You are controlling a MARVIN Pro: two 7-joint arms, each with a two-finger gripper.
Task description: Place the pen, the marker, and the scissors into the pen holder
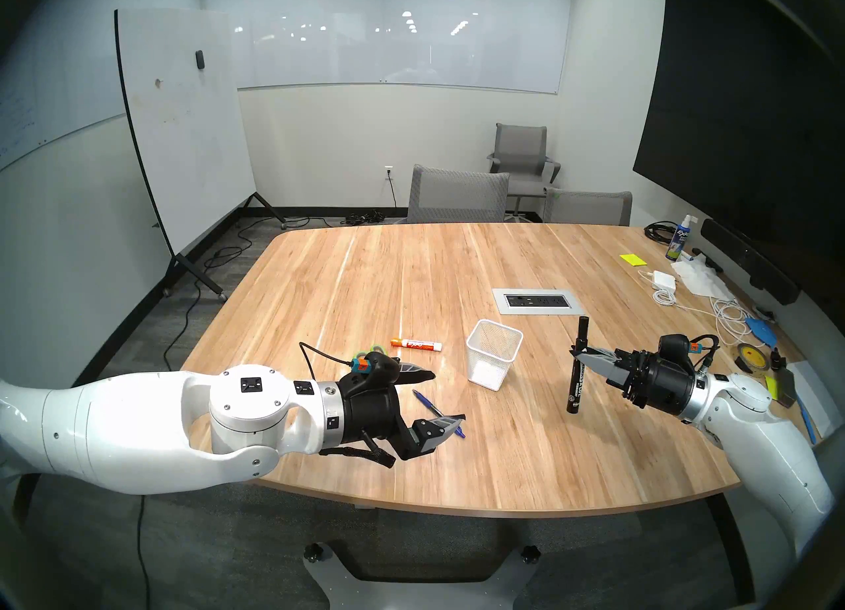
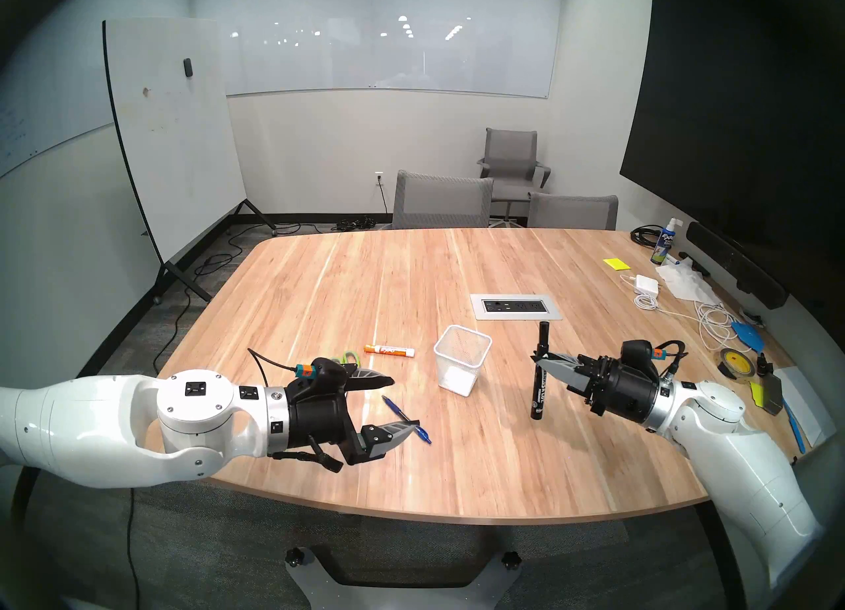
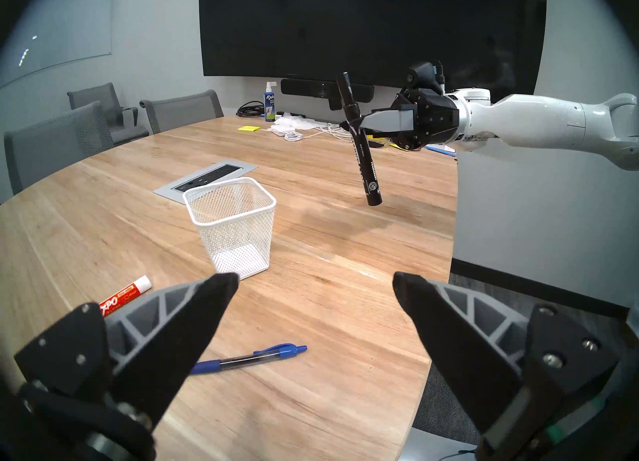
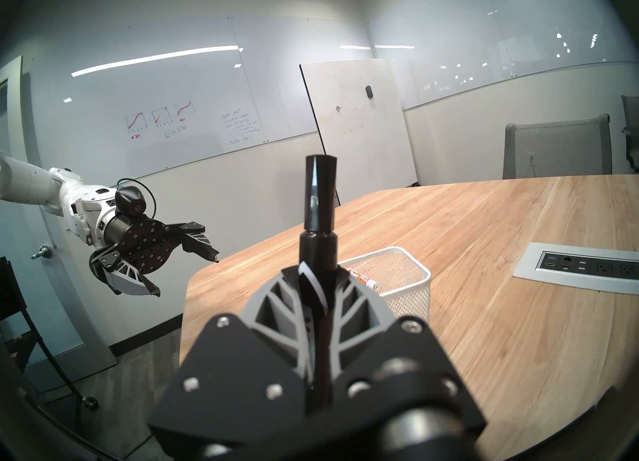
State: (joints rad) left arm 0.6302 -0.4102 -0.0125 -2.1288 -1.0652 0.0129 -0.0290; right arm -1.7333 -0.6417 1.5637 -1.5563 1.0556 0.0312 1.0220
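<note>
The black marker [image 1: 578, 364] hung nearly upright in my right gripper [image 1: 580, 357], clamped mid-barrel, just right of the pen holder [image 1: 494, 360]. Left of the holder, my left gripper [image 1: 446, 396] spread wide above the pen [image 1: 436, 411]; the scissors [image 1: 372, 349] lay behind it.

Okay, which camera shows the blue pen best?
The left wrist view: the pen lies there close and almost whole, clip visible. Both head views show it small, partly behind the left claw. The right wrist view misses it.
</note>
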